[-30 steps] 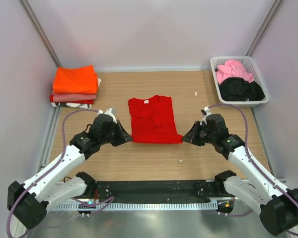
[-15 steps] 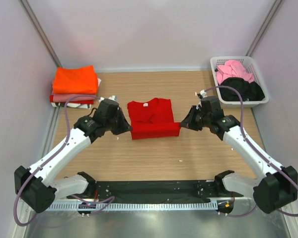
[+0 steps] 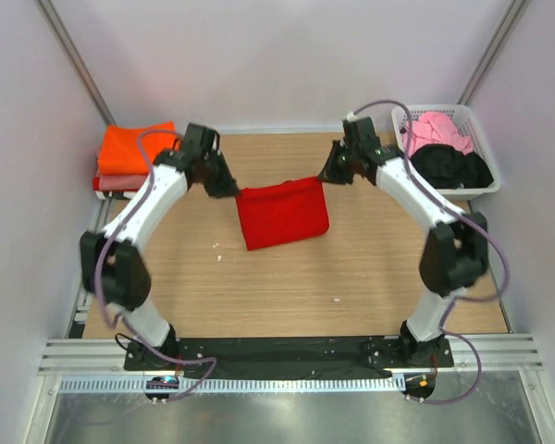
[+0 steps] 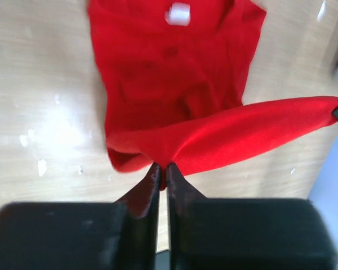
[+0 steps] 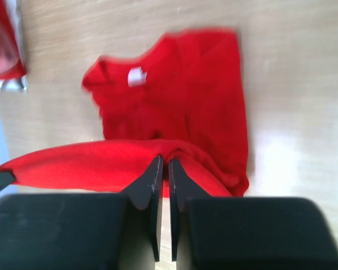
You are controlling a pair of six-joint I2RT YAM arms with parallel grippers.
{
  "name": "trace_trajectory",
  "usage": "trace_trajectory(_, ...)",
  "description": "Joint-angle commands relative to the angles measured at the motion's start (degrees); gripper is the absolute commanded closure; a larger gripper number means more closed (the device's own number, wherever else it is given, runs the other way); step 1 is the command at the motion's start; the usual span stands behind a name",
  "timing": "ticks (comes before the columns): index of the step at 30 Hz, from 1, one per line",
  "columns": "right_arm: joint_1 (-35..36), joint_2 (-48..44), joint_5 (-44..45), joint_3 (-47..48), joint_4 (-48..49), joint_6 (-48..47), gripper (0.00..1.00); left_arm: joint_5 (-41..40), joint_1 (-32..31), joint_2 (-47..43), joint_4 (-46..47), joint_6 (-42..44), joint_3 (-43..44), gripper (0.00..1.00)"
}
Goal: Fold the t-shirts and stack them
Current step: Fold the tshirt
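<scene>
— What are the grippers doing?

— The left gripper (image 4: 162,169) is pinched tight on the cloth of the red t-shirt (image 3: 282,213), at its left end. The right gripper (image 5: 163,163) is clamped just as narrowly on the right end. The edge they hold runs taut between them, raised off the table (image 3: 259,287) toward its far side.

— And the rest of the shirt?

— It lies on the wood below and nearer, around the middle of the table. The wrist views show its white label (image 4: 179,12) clear of the raised edge.

— Any other shirts?

— An orange t-shirt (image 3: 136,148) tops a folded stack in the far left corner. At far right, a pink t-shirt (image 3: 437,129) and a black t-shirt (image 3: 449,166) sit crumpled in a white basket (image 3: 432,109).
</scene>
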Motion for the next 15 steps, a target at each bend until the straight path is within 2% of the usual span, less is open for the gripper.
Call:
trace_trajectory(1,-2.0,18.1,3.1,20.3,-0.1,-2.7,0.86,9.1,7.1,17.7,-3.2,5.4,19.2,0.85)
trace_trajectory(2,-2.3,23.6,1.3,26.1,-1.8,-3.4,0.32,11.3,8.1,23.2,-9.1,6.6,25.3,0.62)
trace_trajectory(3,-3.3,28.0,-4.0,32.0,-2.3,-4.5,0.12,9.6,9.6,33.5,-12.4,7.1,30.7,0.48)
trace_trajectory(4,-3.6,35.6,-4.2,41.7,-4.6,-5.4,0.01,10.0,10.2,37.7,-15.5,7.0,39.8,0.4)
trace_trajectory(6,-4.4,39.8,-6.0,49.4,-8.0,-5.9,0.0,11.3,11.3,44.0,-19.0,6.7,45.2,0.18)
trace_trajectory(7,-4.7,39.1,-5.5,50.2,-9.0,-6.0,0.0,11.8,11.3,44.2,-18.6,6.3,45.8,0.09)
trace_trajectory(8,-4.7,37.0,-4.8,47.6,-7.6,-5.9,0.0,12.0,11.3,43.6,-16.8,6.4,45.3,0.04)
trace_trajectory(9,-4.7,33.3,-4.7,43.1,-4.5,-5.6,0.0,12.0,11.0,42.4,-15.4,6.5,44.1,0.0)
trace_trajectory(10,-4.7,29.8,-4.8,31.8,3.4,-5.1,0.0,10.8,10.9,38.5,-13.9,6.3,39.9,0.0)
trace_trajectory(11,-4.7,22.8,-4.0,26.8,6.3,-5.3,0.0,9.9,10.9,36.3,-10.7,6.0,37.3,0.0)
trace_trajectory(13,-4.9,18.4,-1.1,18.0,8.9,-5.6,0.0,8.5,10.9,30.6,-8.6,5.6,31.2,0.0)
trace_trajectory(15,-5.2,13.7,-0.5,14.0,9.6,-5.1,0.0,7.2,10.9,27.2,-6.5,5.3,27.4,0.0)
